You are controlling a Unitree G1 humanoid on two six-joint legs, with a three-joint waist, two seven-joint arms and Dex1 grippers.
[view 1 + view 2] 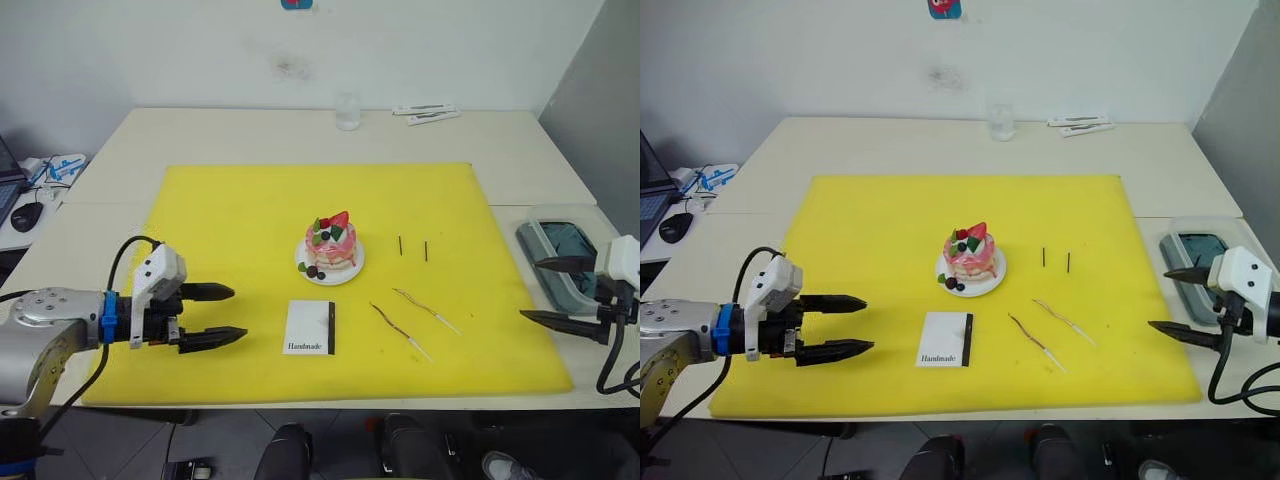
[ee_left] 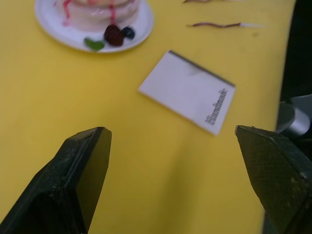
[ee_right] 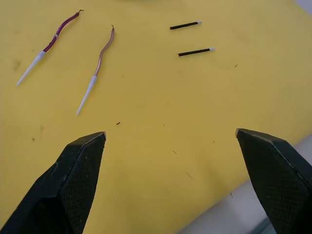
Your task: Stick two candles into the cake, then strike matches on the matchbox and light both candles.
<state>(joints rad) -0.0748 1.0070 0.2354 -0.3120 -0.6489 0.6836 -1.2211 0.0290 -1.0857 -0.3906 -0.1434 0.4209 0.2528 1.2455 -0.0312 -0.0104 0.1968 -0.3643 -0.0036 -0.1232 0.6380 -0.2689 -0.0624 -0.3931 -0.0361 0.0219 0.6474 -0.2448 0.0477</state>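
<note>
Left gripper [image 1: 228,315], fingers spread and empty, hovers over the yellow mat's [image 1: 220,210] front-left part, aimed at the matchbox [image 1: 310,327] near the front edge. Right gripper [image 1: 540,292], also spread, hangs at the mat's right edge. Candles [image 3: 97,68] lie front-right, matches [image 1: 412,248] beyond them, cake [image 1: 331,247] mid-mat.

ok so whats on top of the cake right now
On the cake: a red strawberry, green leaves and dark berries. No candle stands in it; both candles lie on the yellow mat. Its far side is hidden.

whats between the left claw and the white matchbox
Nothing: bare yellow mat separates the open left claw from the flat white "Handmade" matchbox, as the left eye view shows.
</note>
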